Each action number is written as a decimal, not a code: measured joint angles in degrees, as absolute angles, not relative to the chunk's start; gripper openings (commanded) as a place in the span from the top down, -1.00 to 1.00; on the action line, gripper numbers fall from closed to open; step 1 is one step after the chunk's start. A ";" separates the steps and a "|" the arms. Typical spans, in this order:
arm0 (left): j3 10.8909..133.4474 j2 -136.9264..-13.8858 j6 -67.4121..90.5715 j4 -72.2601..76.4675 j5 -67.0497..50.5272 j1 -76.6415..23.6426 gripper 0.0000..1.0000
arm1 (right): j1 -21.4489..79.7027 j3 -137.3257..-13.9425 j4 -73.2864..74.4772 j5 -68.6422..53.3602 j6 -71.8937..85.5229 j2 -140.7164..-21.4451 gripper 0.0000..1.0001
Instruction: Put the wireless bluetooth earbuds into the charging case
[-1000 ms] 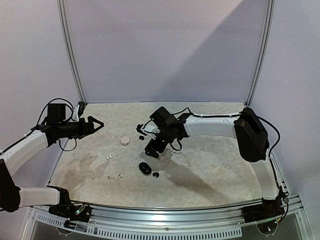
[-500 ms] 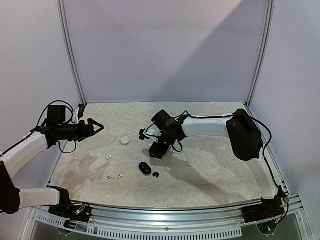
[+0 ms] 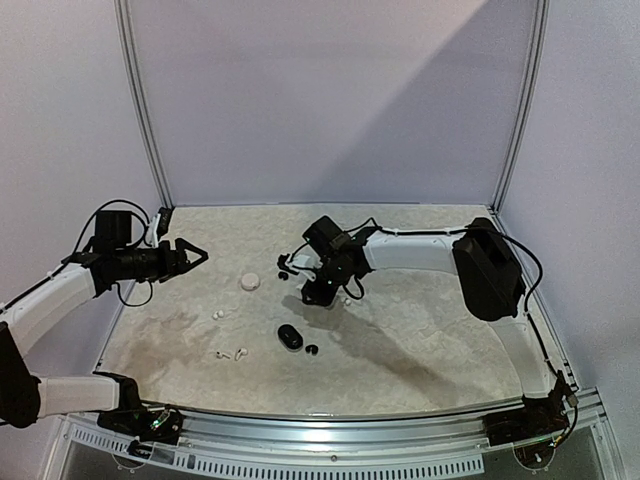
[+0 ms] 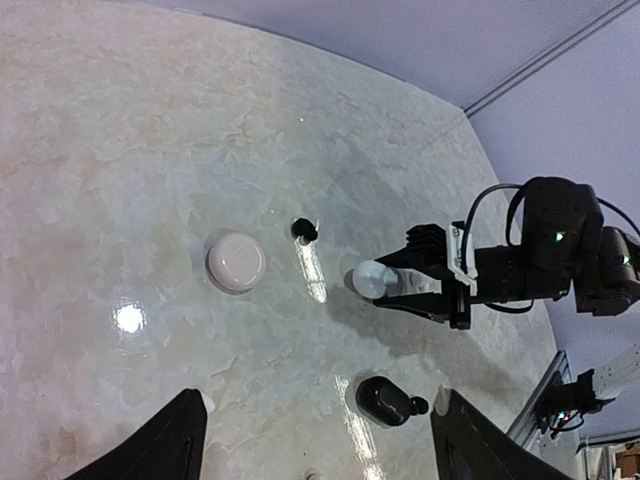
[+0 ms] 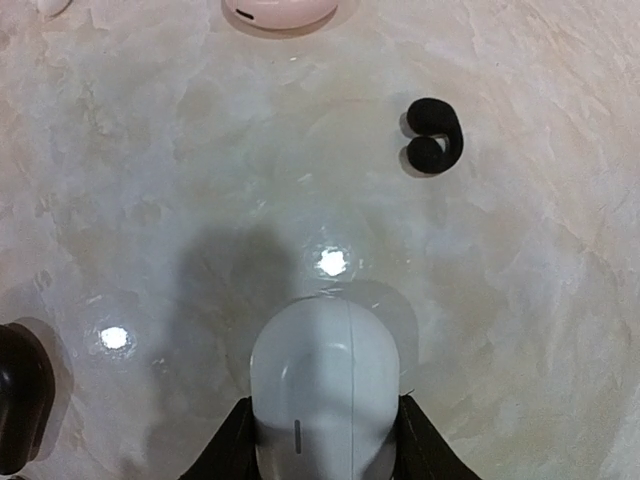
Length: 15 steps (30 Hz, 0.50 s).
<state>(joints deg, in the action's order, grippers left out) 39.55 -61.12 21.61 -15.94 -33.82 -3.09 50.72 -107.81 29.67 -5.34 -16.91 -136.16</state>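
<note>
Right wrist view, closest in: the right gripper [image 5: 325, 445] is clamped on a pale grey pebble-shaped plastic charging case [image 5: 323, 380], one dark finger [image 5: 232, 450] pressed to each flank, lid seam running up its middle. Just past it, off to the right, a glossy black bean-shaped earbud [image 5: 433, 135] lies loose on the beige marbled table top [image 5: 520, 300]. Farther on sits a round pink plastic charging case [image 5: 280, 10], lid down, and at the left edge of this view a black oval charging case [image 5: 20, 395] peeks in. Over to the top view, from the arm bases outward: a pair of tiny white earbuds [image 3: 240, 352] lies nearest. Then comes the black oval case, with a second black earbud [image 3: 312, 350] just beside it on its right. A lone white earbud [image 3: 218, 315] lies a little farther back. The grey case sits pinched mid-table, the pink one to its left. Far left, the left gripper [image 4: 316, 395] hangs wide open with nothing between its fingers, well apart from every bud and case.
</note>
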 measured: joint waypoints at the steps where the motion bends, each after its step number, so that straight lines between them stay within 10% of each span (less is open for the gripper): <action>1: 39.70 -61.14 20.99 -15.92 -34.41 -3.14 -0.53 | 50.83 -107.94 29.39 -4.58 -17.23 -136.05 0.41; 15: 44.84 -62.06 20.97 -9.23 -47.20 -9.02 -0.64 | 61.21 -104.75 2.11 3.84 -36.71 -118.96 0.47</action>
